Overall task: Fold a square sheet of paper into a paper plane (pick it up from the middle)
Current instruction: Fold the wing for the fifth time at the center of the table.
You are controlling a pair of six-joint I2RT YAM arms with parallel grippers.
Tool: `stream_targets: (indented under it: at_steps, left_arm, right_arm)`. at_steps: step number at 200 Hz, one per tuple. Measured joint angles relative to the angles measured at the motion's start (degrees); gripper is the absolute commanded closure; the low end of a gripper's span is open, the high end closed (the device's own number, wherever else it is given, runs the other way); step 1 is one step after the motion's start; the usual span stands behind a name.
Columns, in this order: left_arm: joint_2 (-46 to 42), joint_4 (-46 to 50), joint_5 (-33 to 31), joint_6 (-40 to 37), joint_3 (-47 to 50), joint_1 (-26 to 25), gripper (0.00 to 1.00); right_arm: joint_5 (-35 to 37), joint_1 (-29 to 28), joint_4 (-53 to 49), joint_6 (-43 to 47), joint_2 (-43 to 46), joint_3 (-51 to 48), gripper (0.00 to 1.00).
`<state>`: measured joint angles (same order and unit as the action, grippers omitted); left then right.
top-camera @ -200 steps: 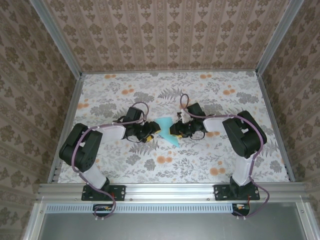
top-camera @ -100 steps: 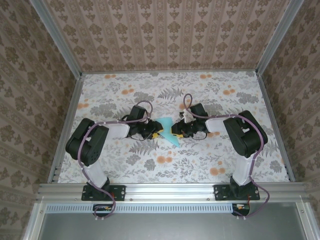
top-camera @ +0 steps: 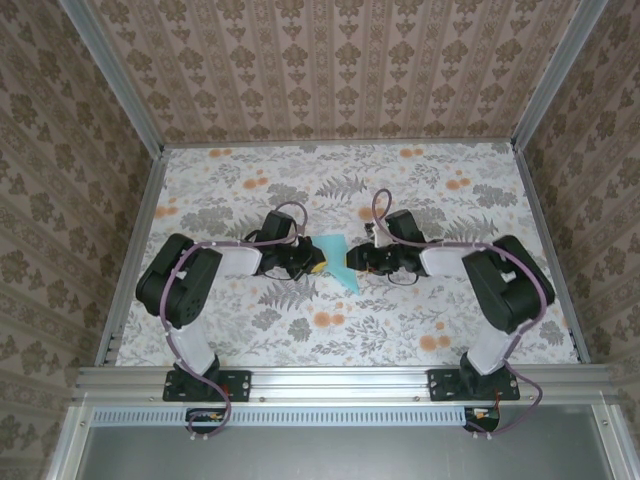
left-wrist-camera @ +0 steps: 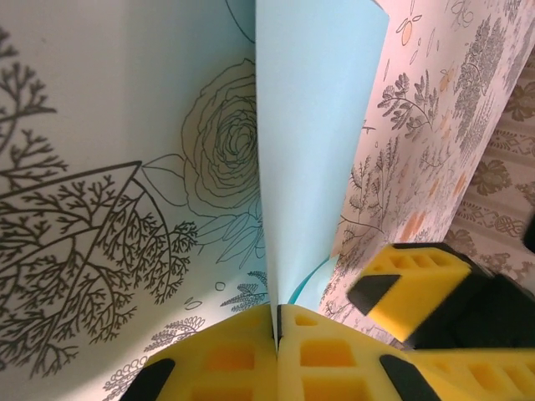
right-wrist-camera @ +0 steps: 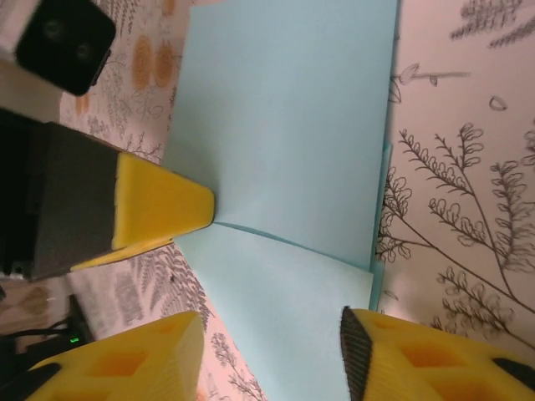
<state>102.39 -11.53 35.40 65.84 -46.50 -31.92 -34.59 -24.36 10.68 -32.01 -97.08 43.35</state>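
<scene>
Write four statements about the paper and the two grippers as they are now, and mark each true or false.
1. The left gripper is shut on an edge of the turquoise paper. True.
2. The right gripper is clamped tight on the paper. False: its jaws stand apart, with the paper lying between them.
3. The paper is a flat sheet with no fold. False: a fold line crosses it in the right wrist view.
4. Seen from above, the paper sits between the two grippers on the floral table. True.
</scene>
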Motion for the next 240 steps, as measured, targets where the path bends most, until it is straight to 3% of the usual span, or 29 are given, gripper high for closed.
stream_targets:
  at_steps: [18,57,173,240]
  left_arm:
    - [0.0,0.3,0.0,0.0,-0.3,0.0,0.97]
    - [-0.6,1.9,0.0,0.0,-1.3,-0.4,0.97]
    - [-0.9,4.2,0.0,0.0,-2.5,-0.6,0.97]
    - [-1.2,4.9,-0.1,0.0,-2.7,-0.7,0.98]
  right_arm:
    - [5.1,-2.4,0.0,3.1,5.2,-1.2,0.34]
    - [16.0,-7.5,-0.6,11.3,8.7,-1.4,0.33]
    - [37.7,-21.2,12.4,33.6,6.3,-9.3,0.45]
    - [44.4,-23.3,19.7,40.0,-0.1,-9.3,0.53]
